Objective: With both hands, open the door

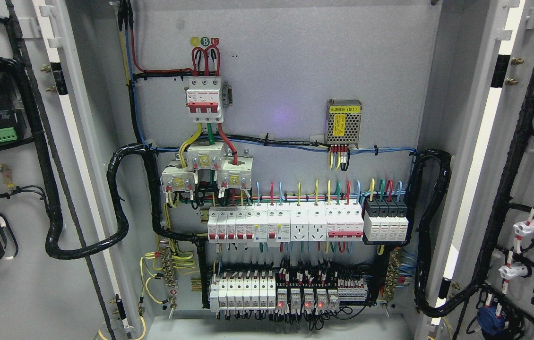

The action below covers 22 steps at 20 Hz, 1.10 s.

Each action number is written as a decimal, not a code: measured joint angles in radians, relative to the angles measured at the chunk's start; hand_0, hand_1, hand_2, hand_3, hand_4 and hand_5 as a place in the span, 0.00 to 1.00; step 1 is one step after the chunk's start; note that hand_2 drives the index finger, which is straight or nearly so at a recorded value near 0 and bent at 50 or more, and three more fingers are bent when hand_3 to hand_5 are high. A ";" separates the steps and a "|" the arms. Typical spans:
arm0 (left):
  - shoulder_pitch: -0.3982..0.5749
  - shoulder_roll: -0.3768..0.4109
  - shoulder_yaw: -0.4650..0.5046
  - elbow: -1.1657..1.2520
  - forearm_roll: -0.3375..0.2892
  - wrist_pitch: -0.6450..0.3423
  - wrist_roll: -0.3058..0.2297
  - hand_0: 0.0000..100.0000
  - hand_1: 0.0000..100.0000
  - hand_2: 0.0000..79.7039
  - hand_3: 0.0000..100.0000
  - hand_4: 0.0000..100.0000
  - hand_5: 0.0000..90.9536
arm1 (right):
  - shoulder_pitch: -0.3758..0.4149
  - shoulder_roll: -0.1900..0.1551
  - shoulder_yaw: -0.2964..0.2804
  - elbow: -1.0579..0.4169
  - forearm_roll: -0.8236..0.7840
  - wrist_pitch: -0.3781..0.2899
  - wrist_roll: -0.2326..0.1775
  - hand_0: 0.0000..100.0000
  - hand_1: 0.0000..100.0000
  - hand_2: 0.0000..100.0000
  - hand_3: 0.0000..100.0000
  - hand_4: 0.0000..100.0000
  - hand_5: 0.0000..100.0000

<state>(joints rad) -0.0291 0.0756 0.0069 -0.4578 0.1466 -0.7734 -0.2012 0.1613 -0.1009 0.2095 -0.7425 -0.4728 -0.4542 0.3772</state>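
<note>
Doors stand swung wide, two of them: left door (12, 293) and right door (531, 47), grey sheet metal strung with black ribbed cable. Between them I see the cabinet (286, 71) backplate, two rows of white plastic breakers (248, 224). Neither robot hand shows, so grip unknown.

Out of view, both the left hand and the right hand, with their arms and wrists. Nothing of either at the lower left or lower right of the picture, below the open cabinet (286, 71), nor in front of it or to either side. Pose and finger state impossible to tell from this head view.
</note>
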 measured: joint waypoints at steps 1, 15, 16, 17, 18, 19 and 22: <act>-0.010 -0.007 0.000 0.057 -0.001 0.000 -0.001 0.12 0.56 0.00 0.00 0.00 0.00 | -0.009 0.009 0.003 0.054 0.011 0.014 -0.002 0.06 0.14 0.00 0.00 0.00 0.00; -0.004 -0.082 -0.005 0.453 -0.007 0.499 0.002 0.12 0.56 0.00 0.00 0.00 0.00 | -0.031 0.075 0.032 0.482 0.128 0.184 -0.001 0.06 0.14 0.00 0.00 0.00 0.00; 0.003 -0.087 -0.005 0.469 -0.006 0.524 0.007 0.12 0.56 0.00 0.00 0.00 0.00 | -0.031 0.077 0.034 0.498 0.130 0.200 -0.001 0.06 0.14 0.00 0.00 0.00 0.00; 0.007 -0.091 -0.005 0.481 -0.004 0.542 0.016 0.12 0.56 0.00 0.00 0.00 0.00 | -0.031 0.079 0.036 0.511 0.132 0.223 0.000 0.06 0.14 0.00 0.00 0.00 0.00; 0.010 -0.094 -0.006 0.492 0.000 0.555 0.023 0.12 0.56 0.00 0.00 0.00 0.00 | -0.032 0.081 0.037 0.521 0.139 0.258 0.000 0.06 0.14 0.00 0.00 0.00 0.00; 0.013 -0.097 -0.006 0.503 0.003 0.562 0.030 0.12 0.56 0.00 0.00 0.00 0.00 | -0.033 0.083 0.039 0.532 0.151 0.301 0.000 0.06 0.14 0.00 0.00 0.00 0.00; 0.020 -0.103 -0.006 0.529 0.011 0.575 0.039 0.12 0.56 0.00 0.00 0.00 0.00 | -0.044 0.087 0.040 0.562 0.206 0.416 0.003 0.06 0.14 0.00 0.00 0.00 0.00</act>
<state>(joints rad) -0.0094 -0.0275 0.0011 0.0712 0.1577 -0.1987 -0.1619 0.1175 -0.0138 0.2497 -0.1803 -0.2666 -0.0381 0.3798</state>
